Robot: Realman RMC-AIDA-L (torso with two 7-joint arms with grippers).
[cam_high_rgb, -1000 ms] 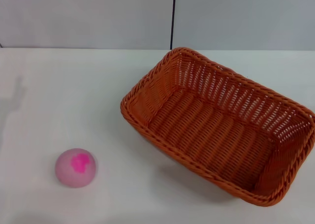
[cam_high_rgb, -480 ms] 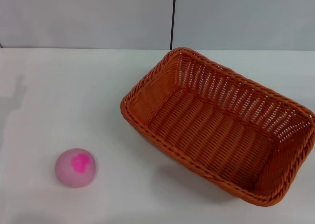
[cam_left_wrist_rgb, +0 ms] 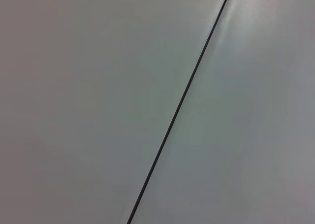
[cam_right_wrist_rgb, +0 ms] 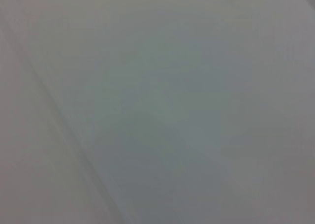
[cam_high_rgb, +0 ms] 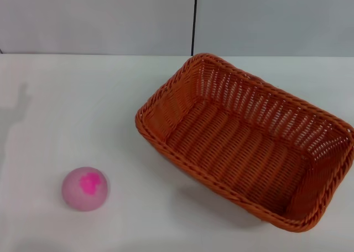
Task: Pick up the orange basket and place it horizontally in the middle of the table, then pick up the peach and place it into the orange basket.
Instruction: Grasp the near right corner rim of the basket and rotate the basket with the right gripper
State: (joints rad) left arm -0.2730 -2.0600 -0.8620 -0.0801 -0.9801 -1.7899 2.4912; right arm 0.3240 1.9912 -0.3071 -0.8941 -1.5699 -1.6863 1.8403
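The orange basket [cam_high_rgb: 246, 138] sits on the white table [cam_high_rgb: 83, 108], right of centre, turned at a slant with its long side running from the far middle to the near right. It holds nothing. The peach [cam_high_rgb: 85, 188], pale pink with a magenta blotch on top, rests on the table at the near left, well apart from the basket. Neither gripper shows in the head view. Both wrist views take in only plain grey wall, the left one crossed by a thin dark seam [cam_left_wrist_rgb: 179, 103].
A grey wall with a vertical dark seam [cam_high_rgb: 194, 19] rises behind the table's far edge. A faint arm-like shadow [cam_high_rgb: 19, 105] lies on the table at the far left.
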